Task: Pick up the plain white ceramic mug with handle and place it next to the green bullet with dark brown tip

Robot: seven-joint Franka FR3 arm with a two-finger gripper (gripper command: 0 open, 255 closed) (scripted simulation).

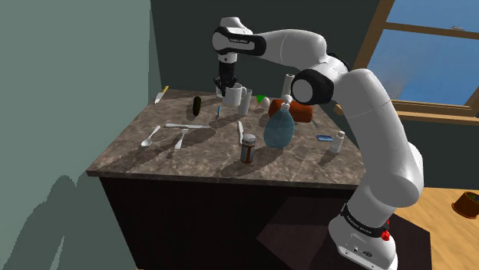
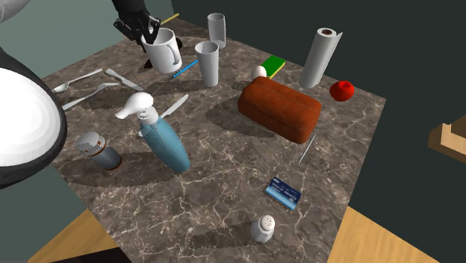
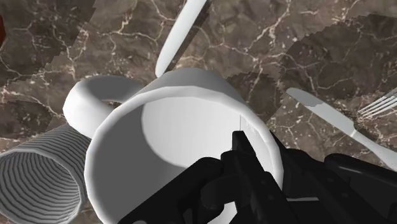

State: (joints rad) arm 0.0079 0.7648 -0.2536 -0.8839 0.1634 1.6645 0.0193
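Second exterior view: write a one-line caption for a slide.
Black gripper clasps the white mug by its rim at the corner of a cluttered marbled table.

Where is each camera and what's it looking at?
Shoulder view: beside the stand, looking down over the marble table; whole white arm shows.
Second exterior view: high up, looking down at the table; claw and arm show.
Wrist view: on the claw, looking into the white mug; black fingers show.
All share the mug.
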